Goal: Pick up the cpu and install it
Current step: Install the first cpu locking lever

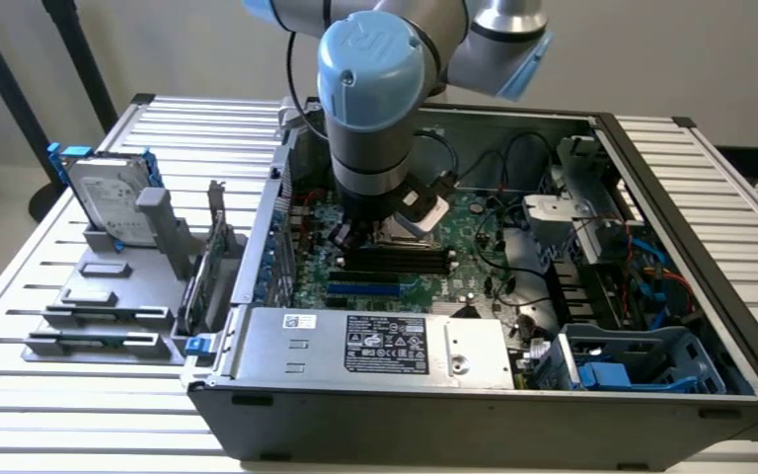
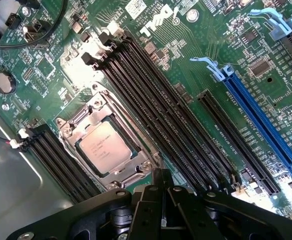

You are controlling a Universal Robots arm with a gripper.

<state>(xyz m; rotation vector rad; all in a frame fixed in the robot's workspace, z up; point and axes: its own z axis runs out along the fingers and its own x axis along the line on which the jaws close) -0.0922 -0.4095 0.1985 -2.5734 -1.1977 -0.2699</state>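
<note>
cpu seated in socket, shut tool just beside

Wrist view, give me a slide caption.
Shut gripper above the motherboard, cpu seated in its socket.

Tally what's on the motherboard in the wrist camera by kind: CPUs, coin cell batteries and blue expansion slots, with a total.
cpu, seated in its socket: 1
coin cell battery: 1
blue expansion slot: 1
Total: 3
</note>
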